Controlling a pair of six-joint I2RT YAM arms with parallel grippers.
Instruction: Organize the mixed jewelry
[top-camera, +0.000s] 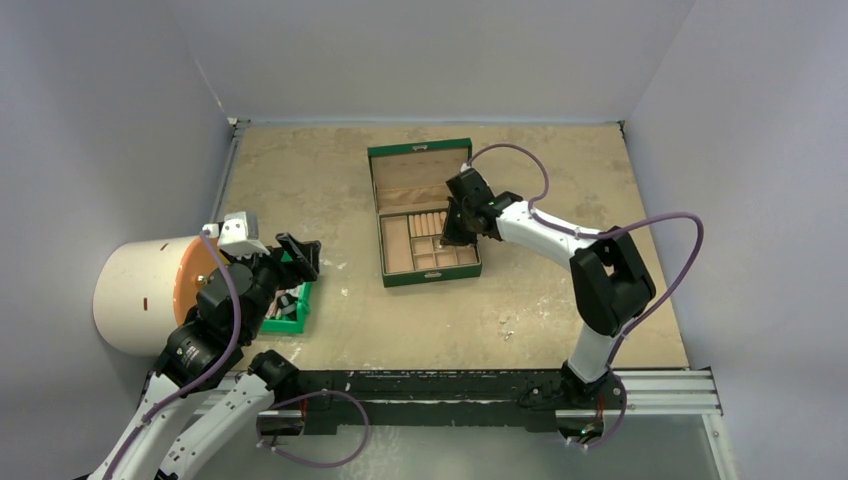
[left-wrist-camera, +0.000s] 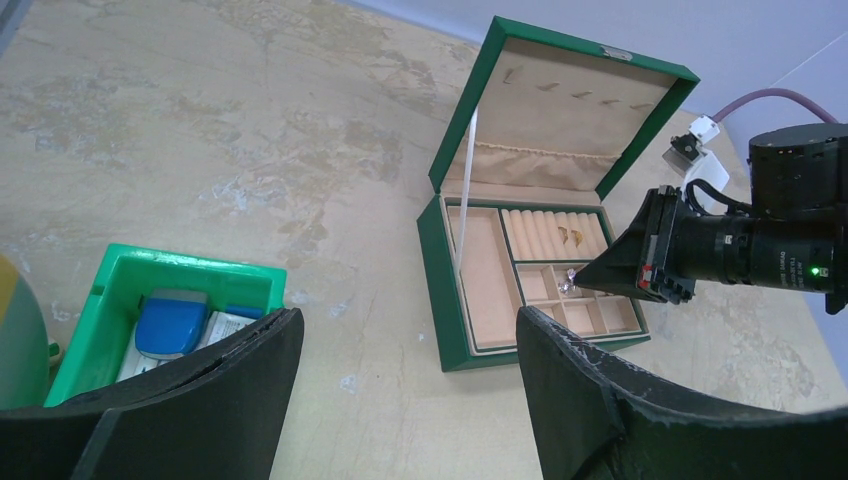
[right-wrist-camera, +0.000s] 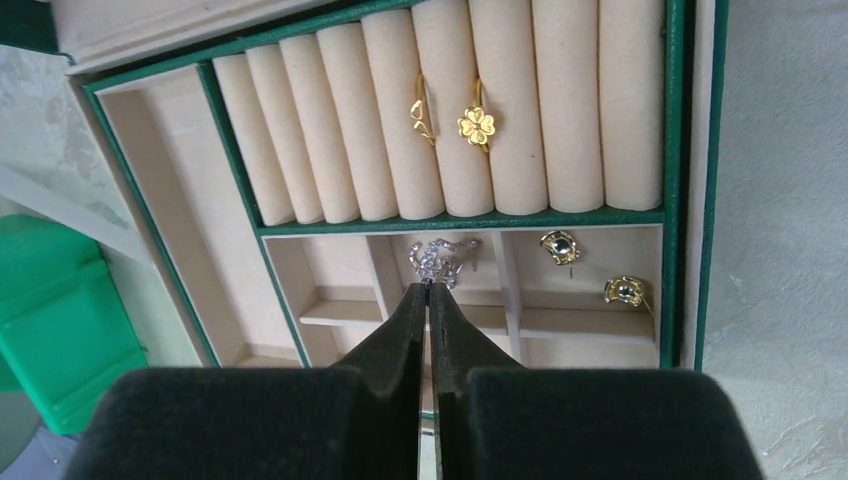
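Note:
The open green box (top-camera: 379, 222) sits mid-table. My right gripper (right-wrist-camera: 429, 288) is over its small compartments, jaws shut, with a sparkly silver piece (right-wrist-camera: 441, 260) pinched at the tips above the middle top compartment. Two gold rings (right-wrist-camera: 421, 108) (right-wrist-camera: 477, 125) sit in the tan cushion rolls. Two gold earrings (right-wrist-camera: 560, 245) (right-wrist-camera: 624, 291) lie in the right compartment. The left wrist view shows the right gripper (left-wrist-camera: 585, 278) with the silver piece (left-wrist-camera: 567, 284) at its tip. My left gripper (left-wrist-camera: 410, 320) is open and empty, above bare table between the green plastic bin (left-wrist-camera: 180, 265) and the box (left-wrist-camera: 440, 300).
The green plastic bin (top-camera: 302, 305) holds a blue item (left-wrist-camera: 170, 322) and stands at the left by a white cylinder (top-camera: 135, 295). The box lid (left-wrist-camera: 570, 110) stands upright at the back. Grey walls close in the table.

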